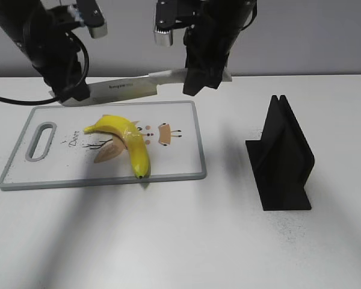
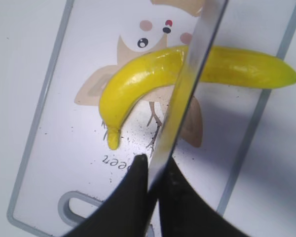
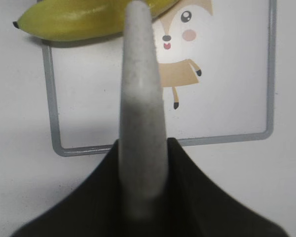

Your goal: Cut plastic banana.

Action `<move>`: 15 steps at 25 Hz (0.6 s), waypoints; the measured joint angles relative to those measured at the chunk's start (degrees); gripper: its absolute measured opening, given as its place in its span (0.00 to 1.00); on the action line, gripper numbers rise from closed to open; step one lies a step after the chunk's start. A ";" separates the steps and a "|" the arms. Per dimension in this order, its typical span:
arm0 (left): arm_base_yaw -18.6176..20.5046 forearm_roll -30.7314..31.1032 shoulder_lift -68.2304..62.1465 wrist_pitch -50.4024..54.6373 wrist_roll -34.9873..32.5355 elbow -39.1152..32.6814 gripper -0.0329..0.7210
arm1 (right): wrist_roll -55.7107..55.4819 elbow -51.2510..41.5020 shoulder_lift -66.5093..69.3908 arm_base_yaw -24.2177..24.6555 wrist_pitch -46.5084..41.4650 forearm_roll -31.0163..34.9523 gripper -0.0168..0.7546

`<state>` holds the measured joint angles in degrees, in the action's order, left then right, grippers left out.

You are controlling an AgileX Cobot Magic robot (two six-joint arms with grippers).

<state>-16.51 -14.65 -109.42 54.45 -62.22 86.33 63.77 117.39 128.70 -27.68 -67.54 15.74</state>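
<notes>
A yellow plastic banana [image 1: 127,139] lies on a white cutting board [image 1: 180,162] with cartoon animal prints; it also shows in the left wrist view [image 2: 143,79] and the right wrist view [image 3: 69,22]. A knife [image 1: 129,88] hangs level above the board's far edge. My left gripper [image 1: 72,95] is shut on the blade tip [image 2: 187,89], which crosses over the banana in that view. My right gripper [image 1: 198,78] is shut on the knife's white handle [image 3: 140,123].
A black knife stand [image 1: 283,159] stands upright on the white table to the right of the board. The board has a grey rim and a handle slot [image 1: 41,141] at its left end.
</notes>
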 joint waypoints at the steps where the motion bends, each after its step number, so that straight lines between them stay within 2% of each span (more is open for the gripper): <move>1: 0.00 0.00 0.60 1.82 -0.07 1.40 0.08 | 0.00 0.00 -1.21 0.00 -0.17 0.00 0.28; 8: -0.07 0.30 1.93 12.09 -2.21 9.74 0.08 | -0.46 0.00 -5.17 0.00 -1.24 0.69 0.27; 15: -0.40 0.48 1.93 13.28 -2.81 11.66 0.08 | -0.73 0.00 -6.31 0.00 -1.34 0.39 0.27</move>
<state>-16.91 -14.18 -107.50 67.73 -65.03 97.98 63.04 117.39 122.39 -27.68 -68.88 16.13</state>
